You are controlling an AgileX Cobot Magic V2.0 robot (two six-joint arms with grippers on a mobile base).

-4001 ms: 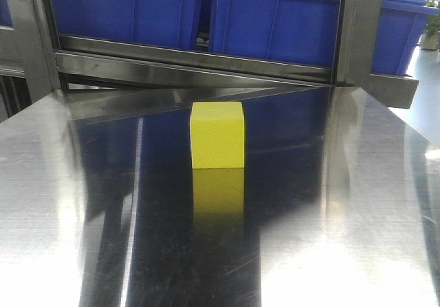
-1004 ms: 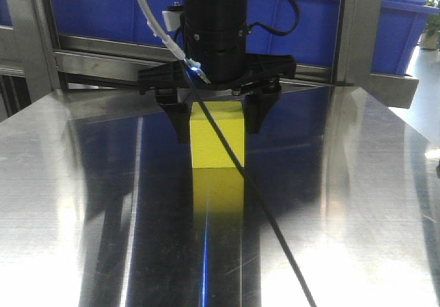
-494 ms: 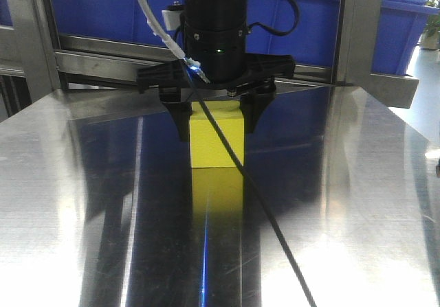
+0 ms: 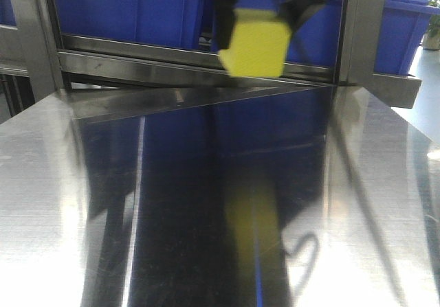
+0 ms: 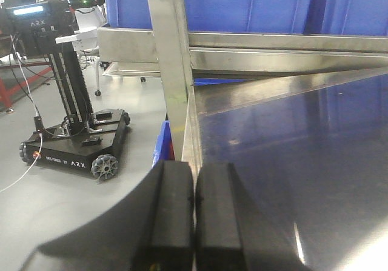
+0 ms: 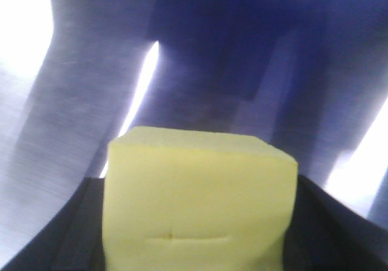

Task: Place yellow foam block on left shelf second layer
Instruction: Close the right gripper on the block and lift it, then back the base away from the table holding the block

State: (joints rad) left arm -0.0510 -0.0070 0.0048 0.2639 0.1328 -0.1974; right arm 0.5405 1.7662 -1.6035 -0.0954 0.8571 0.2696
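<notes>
The yellow foam block [image 4: 254, 46] hangs in the air above the steel table, in front of the blue bins, held between the black fingers of my right gripper [image 4: 260, 8]. The front view is motion-blurred. In the right wrist view the block [image 6: 197, 198] fills the space between the dark jaws, which press on both its sides, with the shiny table far below. My left gripper [image 5: 194, 204] is slightly open and empty, its two black pads nearly touching, low over the table's left edge.
Blue plastic bins [image 4: 130, 8] fill the steel shelf [image 4: 192, 63] behind the table. A steel shelf post [image 5: 173, 65] stands ahead of the left gripper. A black wheeled base [image 5: 76, 143] sits on the floor to the left.
The right gripper closed on the yellow block and lifted it off the table, up and slightly right. Four seconds ago the block stood alone on the table.
</notes>
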